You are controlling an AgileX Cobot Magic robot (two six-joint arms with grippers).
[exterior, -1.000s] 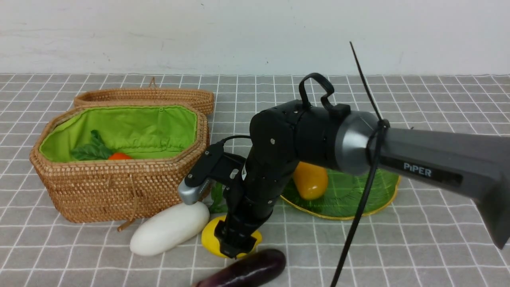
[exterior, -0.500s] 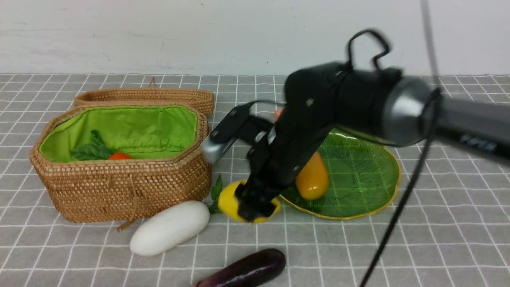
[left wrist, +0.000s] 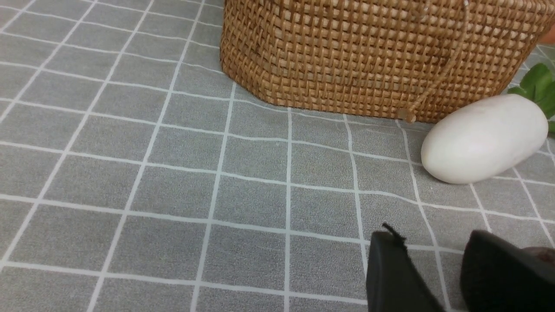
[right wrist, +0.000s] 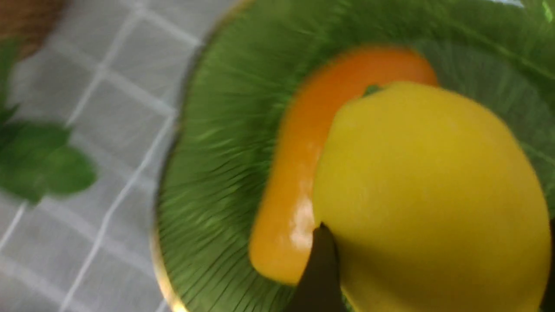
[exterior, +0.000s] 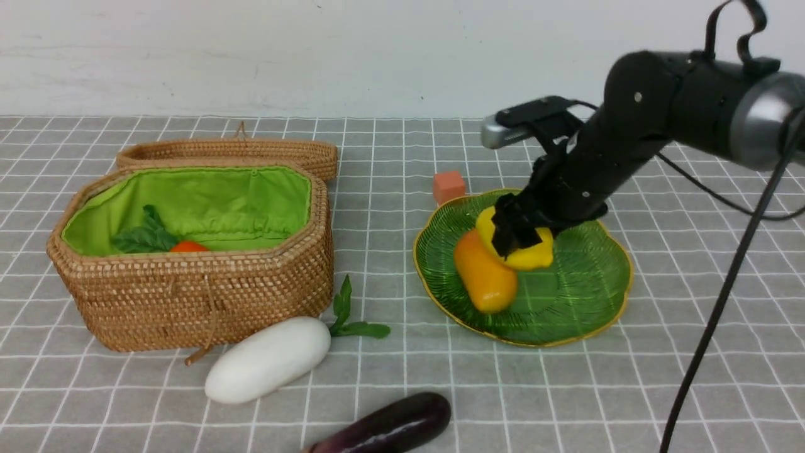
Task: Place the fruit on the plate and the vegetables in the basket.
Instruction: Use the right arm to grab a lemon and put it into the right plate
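**Lemon poised over the mango: roll-off risk**

On the left, the basket (exterior: 188,296) holds only the carrot (exterior: 188,246). The white vegetable (exterior: 267,358) lies just beside its near right corner and the aubergine (exterior: 390,428) lies nearer still, both on the surface (exterior: 566,390). The left gripper (left wrist: 433,247) hangs low there, fingers apart and empty. To the right, the right gripper (exterior: 519,242) has its fingers clenched on the lemon (exterior: 534,255), over the plate (exterior: 578,296) and close against the mango (exterior: 485,277); I cannot tell if they touch. Released here, the round lemon would likely strike the mango's sloping side and roll toward the shallow rim, or shove the mango toward the near left edge. Bare glass further right looks safer.
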